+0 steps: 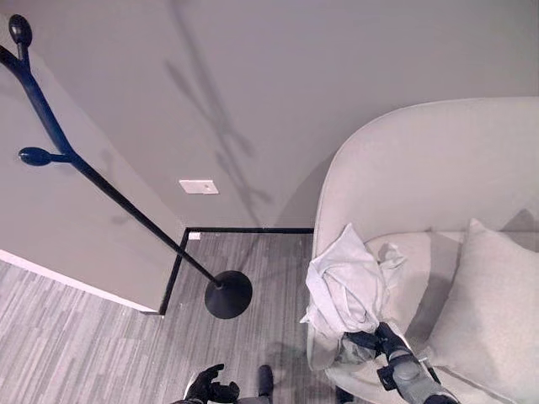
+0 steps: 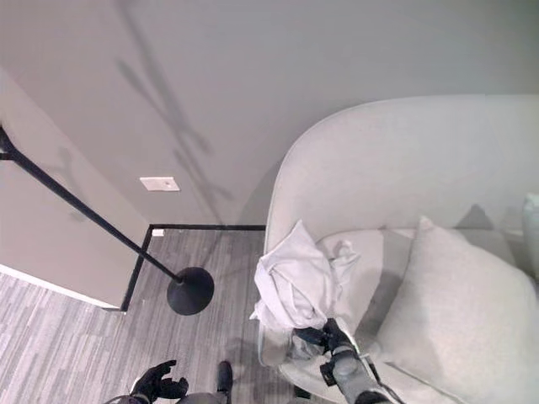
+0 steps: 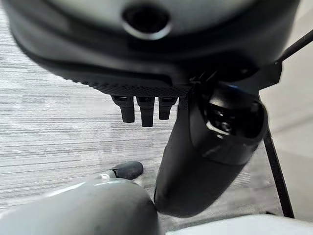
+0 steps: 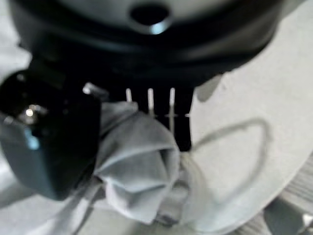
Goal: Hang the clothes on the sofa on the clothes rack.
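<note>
Nearest, left hand (image 1: 208,386): low at the front over the grey striped floor (image 1: 76,345), holding nothing; in its wrist view the short fingers (image 3: 146,110) hang loosely apart from the thumb, relaxed and apart rather than clenched
Right hand (image 1: 376,343): at the front edge of the sofa seat, just below the bundle of cloth; in its wrist view the thumb (image 4: 46,142) and fingers are pinched together on a fold of pale fabric (image 4: 139,166), so the grasp is closed around the cloth
Clothes (image 1: 345,284): a crumpled white-grey garment, bunched and raised above the left end of the sofa seat, its lower end gathered in the right hand, its upper folds standing up in a peak near the sofa's curved arm
Sofa (image 1: 421,160): light beige, with a tall rounded back that curves round to the left; a matching cushion (image 1: 493,303) leans on the seat to the right of the garment
Clothes rack (image 1: 101,181): a dark slim pole with a round flat base (image 1: 228,295) on the floor, left of the sofa and apart from it; the pole runs up and left to knobbed pegs (image 1: 38,156), all bare
Wall (image 1: 253,101): plain grey behind the rack and sofa, with a small white plate (image 1: 199,187) low down and a dark skirting strip along the floor
</note>
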